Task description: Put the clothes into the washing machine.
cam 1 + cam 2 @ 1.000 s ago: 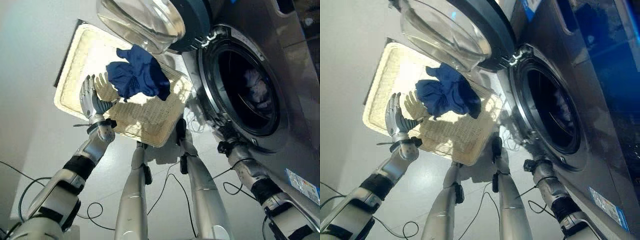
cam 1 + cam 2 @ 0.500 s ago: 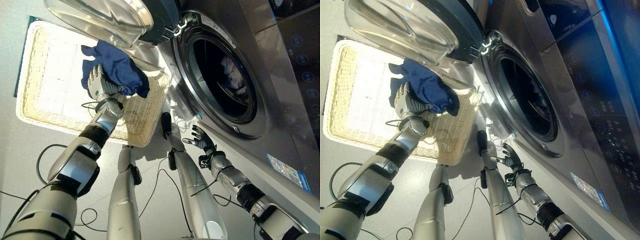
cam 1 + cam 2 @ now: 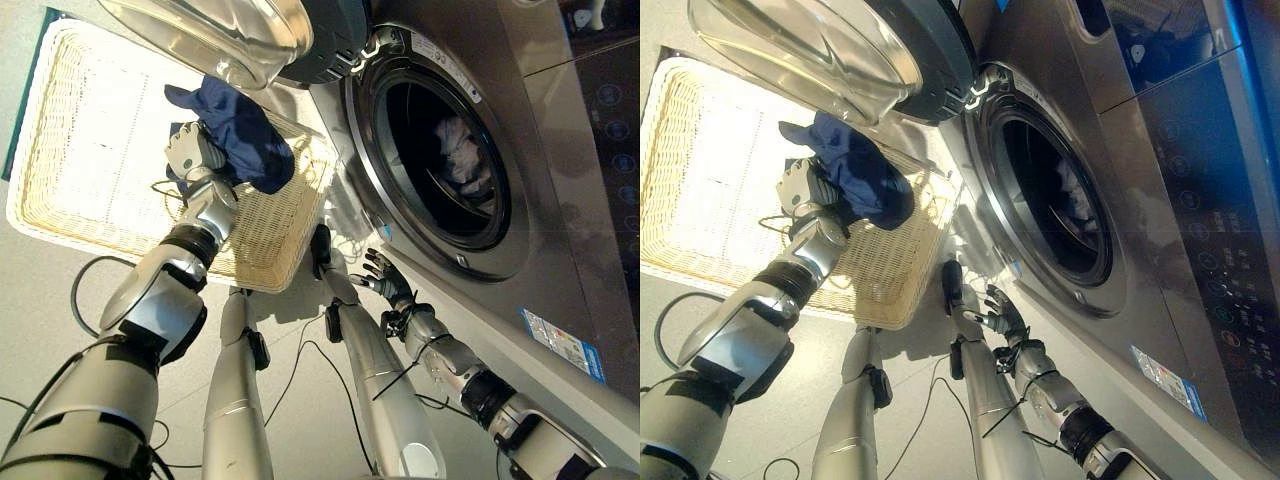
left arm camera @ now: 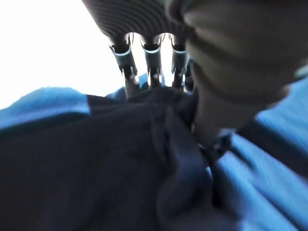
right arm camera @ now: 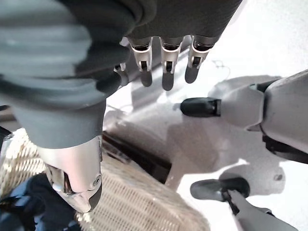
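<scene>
No legible text on washing machine (image 3: pixel 560 160) sticker (image 3: pixel 561 343)

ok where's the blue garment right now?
The blue garment lies in the wicker basket on the floor, on the robot's left, beside the open washing machine door; the left hand is closing on it.

- Silver-grey arms with black bands at the joints.
- Left hand (image 3: pixel 192 152) and right hand (image 3: pixel 385 280): dark ribbed covers, silver fingers (image 5: pixel 167 67) with dark tips.
</scene>
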`<state>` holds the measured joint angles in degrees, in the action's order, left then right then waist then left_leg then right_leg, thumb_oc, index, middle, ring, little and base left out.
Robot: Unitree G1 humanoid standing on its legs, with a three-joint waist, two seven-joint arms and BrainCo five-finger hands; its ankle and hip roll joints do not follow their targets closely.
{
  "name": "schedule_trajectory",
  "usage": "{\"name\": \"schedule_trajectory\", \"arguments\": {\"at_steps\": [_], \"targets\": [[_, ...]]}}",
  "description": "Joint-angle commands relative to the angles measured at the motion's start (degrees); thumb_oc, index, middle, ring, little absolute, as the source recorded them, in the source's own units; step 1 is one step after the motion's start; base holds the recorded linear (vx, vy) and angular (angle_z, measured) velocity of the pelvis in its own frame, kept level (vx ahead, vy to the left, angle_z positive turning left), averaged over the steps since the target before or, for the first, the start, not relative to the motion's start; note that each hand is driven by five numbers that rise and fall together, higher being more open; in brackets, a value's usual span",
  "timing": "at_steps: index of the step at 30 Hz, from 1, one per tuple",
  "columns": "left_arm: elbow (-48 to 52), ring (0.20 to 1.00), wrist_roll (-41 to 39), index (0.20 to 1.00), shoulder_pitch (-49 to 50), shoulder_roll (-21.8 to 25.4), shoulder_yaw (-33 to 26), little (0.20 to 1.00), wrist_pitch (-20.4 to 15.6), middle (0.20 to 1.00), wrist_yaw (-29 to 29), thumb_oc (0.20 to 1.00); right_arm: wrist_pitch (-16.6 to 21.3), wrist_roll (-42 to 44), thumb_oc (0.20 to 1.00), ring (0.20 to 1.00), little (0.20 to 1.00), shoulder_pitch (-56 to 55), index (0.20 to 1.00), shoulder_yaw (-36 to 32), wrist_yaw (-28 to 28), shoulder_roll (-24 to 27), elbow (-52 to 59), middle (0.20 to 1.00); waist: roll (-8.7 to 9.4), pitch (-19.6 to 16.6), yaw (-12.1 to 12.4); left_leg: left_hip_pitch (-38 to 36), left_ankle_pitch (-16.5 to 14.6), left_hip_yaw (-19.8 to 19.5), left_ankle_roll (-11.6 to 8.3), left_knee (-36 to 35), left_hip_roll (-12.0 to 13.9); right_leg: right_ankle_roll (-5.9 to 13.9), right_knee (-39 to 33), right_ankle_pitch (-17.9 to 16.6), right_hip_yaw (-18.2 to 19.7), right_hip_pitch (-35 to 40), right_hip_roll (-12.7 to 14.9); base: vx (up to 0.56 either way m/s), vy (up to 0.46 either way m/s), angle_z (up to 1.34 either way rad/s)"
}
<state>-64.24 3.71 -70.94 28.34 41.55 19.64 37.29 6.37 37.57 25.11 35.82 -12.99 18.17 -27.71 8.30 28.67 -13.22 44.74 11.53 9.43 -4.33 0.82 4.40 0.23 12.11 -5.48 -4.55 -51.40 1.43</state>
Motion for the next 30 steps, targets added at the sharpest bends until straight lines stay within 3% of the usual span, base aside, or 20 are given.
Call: {"name": "schedule_trajectory", "arguments": {"at_steps": [1, 2, 3, 4, 5, 8, 9, 14, 23, 26, 30], "targets": [[-2.13, 0.2, -1.52, 0.2, 4.2, -2.38, -3.05, 0.2, -0.8, 0.2, -0.94, 0.2, 1.1, 1.07, 1.0, 1.0, 1.0, -1.05, 1.0, -0.2, 0.37, -1.44, 1.96, 1.0, 2.26, 1.12, -0.08, -0.55, -3.52, 2.8, -1.4, 2.9, -3.14, 5.61, -7.86, -6.66, 0.61, 2.94, -2.62, 0.0, 0.0, 0.0], [-2.13, 0.2, -1.52, 0.2, 4.2, -2.38, -3.05, 0.2, -0.8, 0.2, -0.94, 0.2, 1.1, 1.07, 1.0, 1.0, 1.0, -1.05, 1.0, -0.2, 0.37, -1.44, 1.96, 1.0, 2.26, 1.12, -0.08, -0.55, -3.52, 2.8, -1.4, 2.9, -3.14, 5.61, -7.86, -6.66, 0.61, 2.94, -2.62, 0.0, 0.0, 0.0], [-1.59, 0.2, -5.03, 0.2, 4.85, -2.35, -4.36, 0.2, -5.08, 0.2, 1.54, 0.2, 2.11, 0.82, 1.0, 1.0, 1.0, -1.39, 1.0, -0.3, 0.5, -1.37, 1.84, 1.0, 1.93, 1.12, 0.17, -0.79, -3.61, 2.7, -1.42, 3.04, -3.19, 5.64, -7.79, -6.48, 0.57, 3.23, -2.48, 0.0, 0.0, 0.0], [-1.59, 0.2, -5.03, 0.2, 4.85, -2.35, -4.36, 0.2, -5.08, 0.2, 1.54, 0.2, 2.11, 0.82, 1.0, 1.0, 1.0, -1.39, 1.0, -0.3, 0.5, -1.37, 1.84, 1.0, 1.93, 1.12, 0.17, -0.79, -3.61, 2.7, -1.42, 3.04, -3.19, 5.64, -7.79, -6.48, 0.57, 3.23, -2.48, -0.06, 0.034, 0.01], [2.09, 0.2, -8.5, 0.2, 8.18, -2.18, -8.69, 0.2, -12.37, 0.2, 5.47, 0.2, 3.59, -0.22, 1.0, 1.0, 1.0, -2.92, 1.0, -0.93, 0.21, -0.97, 3.58, 1.0, 0.93, 1.12, 1.23, -1.61, -3.7, 1.93, -1.42, 3.1, -3.45, 5.71, -7.68, -6.04, 0.25, 4.34, -2.04, -0.06, 0.026, 0.02], [3.93, 0.2, -9.02, 0.2, 9.97, -2.2, -10.23, 0.2, -14.23, 0.2, 6.81, 0.2, 4.06, -0.73, 1.0, 1.0, 1.0, -3.52, 1.0, -1.13, -0.15, -0.82, 4.44, 1.0, 0.5, 1.12, 1.71, -1.97, -3.73, 1.58, -1.41, 3.15, -3.59, 5.73, -7.64, -5.9, 0.04, 4.8, -1.84, -0.04, 0.02, 0.01], [8.09, 0.2, -10.05, 0.2, 14.84, -2.43, -13.38, 0.2, -17.83, 0.2, 9.99, 0.2, 5.14, -2.25, 1.0, 1.0, 1.0, -4.7, 1.0, -1.76, -0.81, -0.1, 6.56, 1.0, -0.39, 1.12, 2.9, -2.85, -3.69, 0.78, -1.38, 3.25, -3.94, 5.68, -7.49, -5.59, -0.4, 5.97, -1.59, -0.07, 0.042, 0.03], [13.04, 0.2, -11.78, 0.2, 22.74, -3.09, -18.08, 0.2, -21.26, 0.2, 12.99, 0.2, 5.58, -5.98, 1.0, 1.0, 1.0, -5.2, 1.0, -2.97, -2.66, 0.25, 10.64, 1.0, -1.13, 1.12, 4.98, -4.83, -3.51, -0.76, -1.24, 2.82, -4.19, 5.61, -7.05, -4.82, -1.53, 8.3, -1.29, -0.07, 0.04, 0.08], [22.42, 0.2, -16.83, 0.2, 32.6, -5.39, -22.23, 0.2, -28.88, 0.2, 9.56, 0.2, 2.77, -11.98, 1.0, 1.0, 1.0, -1.84, 1.0, -5.69, -3.5, 0.94, 14.75, 1.0, -2.47, 1.12, 8.6, -8.8, -3.75, -2.89, -0.74, 1.77, -4.34, 5.58, -6.58, -3.07, -3.37, 12.73, -0.45, -0.07, 0.064, 0.16], [29.06, 0.2, -15.51, 0.2, 36.05, -6.25, -21.86, 0.2, -31.8, 0.2, 4.32, 0.2, 0.79, -14.58, 1.0, 1.0, 1.0, -0.52, 1.0, -7.1, -3.13, 1.21, 15.1, 1.0, -3.66, 1.12, 10.49, -10.47, -3.8, -4.03, -0.22, 1.05, -4.93, 5.68, -6.44, -2.64, -4.56, 14.47, 0.13, -0.07, 0.044, 0.26], [35.13, 0.2, -15.98, 0.2, 37.86, -5.67, -21.35, 0.2, -32.26, 0.2, -1.28, 0.2, -0.55, -16.34, 1.0, 1.0, 1.0, 0.27, 1.0, -7.85, -2.31, 1.67, 15.67, 1.0, -4.42, 1.12, 11.7, -11.46, -3.72, -4.88, 0.05, 0.66, -5.27, 5.76, -6.14, -2.19, -5.42, 15.6, 0.56, -0.05, 0.021, 0.17]]}}
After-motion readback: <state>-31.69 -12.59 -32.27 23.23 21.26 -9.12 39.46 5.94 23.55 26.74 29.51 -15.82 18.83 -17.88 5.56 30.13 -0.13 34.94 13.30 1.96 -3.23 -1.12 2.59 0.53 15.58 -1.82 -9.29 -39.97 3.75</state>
